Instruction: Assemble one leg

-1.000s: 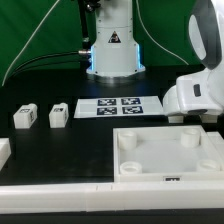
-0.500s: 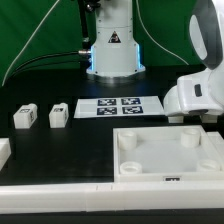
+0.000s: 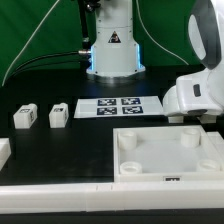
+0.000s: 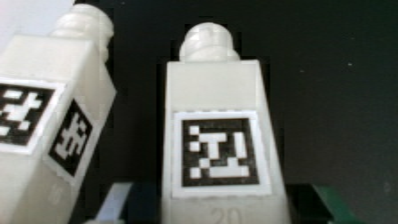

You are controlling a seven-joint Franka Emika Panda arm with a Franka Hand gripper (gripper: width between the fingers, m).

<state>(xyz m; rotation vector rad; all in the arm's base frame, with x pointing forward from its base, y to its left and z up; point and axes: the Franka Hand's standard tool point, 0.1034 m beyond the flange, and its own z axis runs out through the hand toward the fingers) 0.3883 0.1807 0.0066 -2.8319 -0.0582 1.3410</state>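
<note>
In the wrist view a white square-section leg [image 4: 219,120] with a black-and-white tag lies lengthwise between my gripper's [image 4: 222,208] fingers. One pale finger [image 4: 121,202] and one dark finger [image 4: 338,203] stand on either side of its near end, and the jaws are closed on it. A second leg [image 4: 50,100] lies close beside it. In the exterior view two more legs [image 3: 24,117] [image 3: 58,115] lie at the left. The arm [image 3: 196,95] is at the right and its body hides the gripper there.
The large white square panel [image 3: 170,165] with corner holes lies in front of the arm. The marker board [image 3: 118,106] lies behind it. A white bar [image 3: 50,198] runs along the front edge, and a white block [image 3: 4,152] is at the exterior view's left edge.
</note>
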